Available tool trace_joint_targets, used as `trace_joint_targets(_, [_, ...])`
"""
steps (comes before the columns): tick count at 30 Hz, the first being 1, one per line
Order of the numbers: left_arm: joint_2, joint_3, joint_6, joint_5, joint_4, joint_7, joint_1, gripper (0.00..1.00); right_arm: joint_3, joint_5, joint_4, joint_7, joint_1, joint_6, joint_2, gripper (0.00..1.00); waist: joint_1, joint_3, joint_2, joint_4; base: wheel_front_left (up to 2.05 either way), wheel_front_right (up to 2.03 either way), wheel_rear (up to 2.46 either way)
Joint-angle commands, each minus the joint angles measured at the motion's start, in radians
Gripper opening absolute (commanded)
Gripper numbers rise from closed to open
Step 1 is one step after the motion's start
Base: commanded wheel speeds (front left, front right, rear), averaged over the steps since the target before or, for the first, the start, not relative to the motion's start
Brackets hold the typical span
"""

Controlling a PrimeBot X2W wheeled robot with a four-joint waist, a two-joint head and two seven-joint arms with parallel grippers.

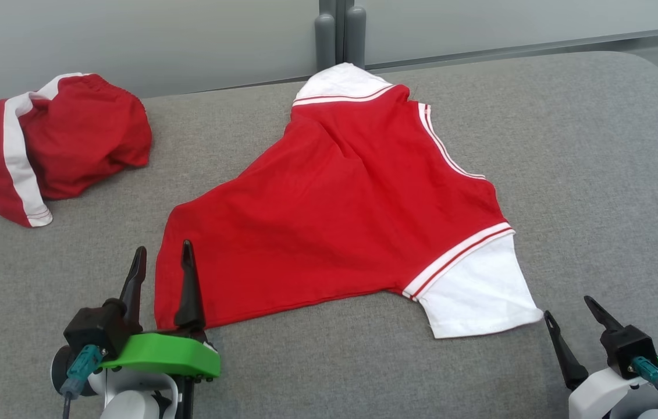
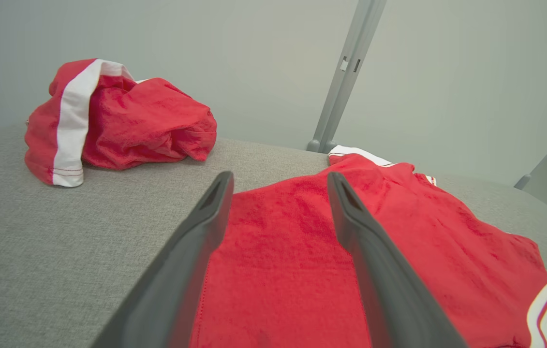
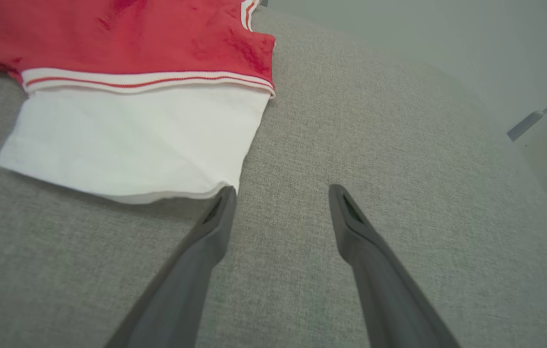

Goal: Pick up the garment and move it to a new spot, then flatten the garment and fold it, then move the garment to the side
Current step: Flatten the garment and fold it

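The red T-shirt [image 1: 334, 215] is lying spread out and slightly rumpled on the grey padded surface [image 1: 596, 174]. Its lower hem corner is sitting right at the left gripper [image 1: 164, 245], whose fingers are standing wide apart and holding nothing, one over red cloth and one over bare padding. The shirt's near white sleeve [image 3: 128, 140] is ending just beside one fingertip of the right gripper [image 1: 567, 306], which is also gaping open and empty, while well beyond the left gripper and off to its left some crumpled red shorts [image 1: 67, 145] with a white stripe are sitting in a heap.
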Motion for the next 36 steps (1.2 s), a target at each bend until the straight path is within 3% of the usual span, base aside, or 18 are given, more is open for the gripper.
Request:
trace_joint_targets(1, [0.001,0.004,-0.005,-0.009,0.005,-0.008,0.015,1.0,-0.007,-0.003,-0.011,-0.003,0.015,-0.002,-0.004,1.0,0.0,-0.003,0.0106,-0.004,0.0,0.0,0.0])
trace_joint_targets(11, [-0.016,0.021,-0.029,-0.015,0.019,-0.022,0.014,1.0,-0.033,0.07,-0.144,0.001,0.002,-0.002,-0.001,1.0,0.0,-0.037,0.0106,-0.015,0.0,0.0,0.0])
trace_joint_targets(17, [-0.018,0.026,-0.039,-0.002,0.022,-0.026,0.018,1.0,-0.039,0.095,-0.227,0.056,-0.014,-0.002,0.016,1.0,0.0,-0.058,0.0106,-0.003,0.0,0.0,0.0])
trace_joint_targets(26, [0.001,0.044,-0.056,0.013,0.027,-0.025,0.05,1.0,-0.062,0.123,-0.31,0.138,-0.024,-0.002,0.077,1.0,0.0,-0.084,0.0106,0.029,0.0,0.0,0.0])
trace_joint_targets(36, [0.012,0.05,-0.051,0.052,0.015,-0.025,0.117,1.0,-0.059,0.116,-0.354,0.154,-0.008,-0.002,0.141,1.0,0.0,-0.109,0.0106,0.048,0.0,0.0,0.0])
